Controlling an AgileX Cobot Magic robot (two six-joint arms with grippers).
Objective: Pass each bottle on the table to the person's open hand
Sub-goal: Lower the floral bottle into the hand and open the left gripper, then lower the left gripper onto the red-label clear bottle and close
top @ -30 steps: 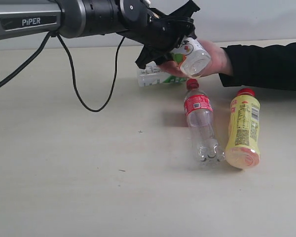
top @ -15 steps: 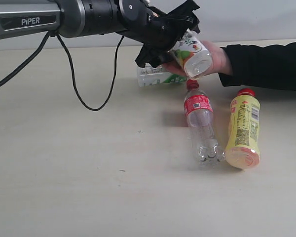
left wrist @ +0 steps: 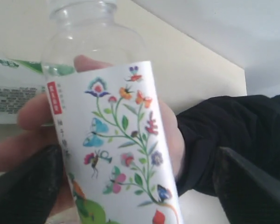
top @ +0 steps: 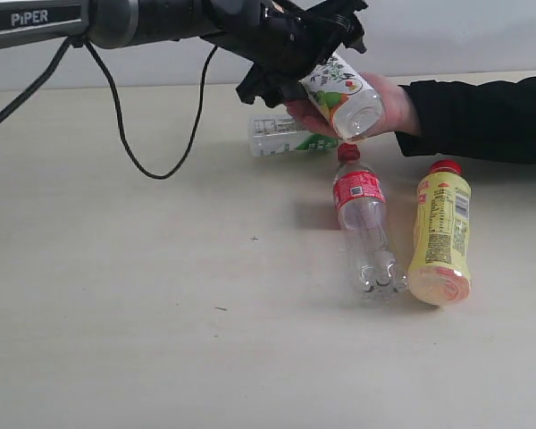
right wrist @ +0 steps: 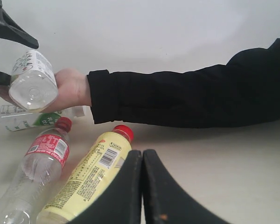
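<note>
Resting in the person's open hand, the floral-label bottle lies between the spread jaws of the released left claw.

Looks like a robotics lab or test bench to me: bare beige table, plain white wall behind it, and a robot arm stamped PiPER with a loose black cable dangling off it.

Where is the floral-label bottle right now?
Exterior view, upper centre-right: the floral-label bottle rests in the person's open hand, between the left gripper's open fingers, above the green-label bottle.
</note>
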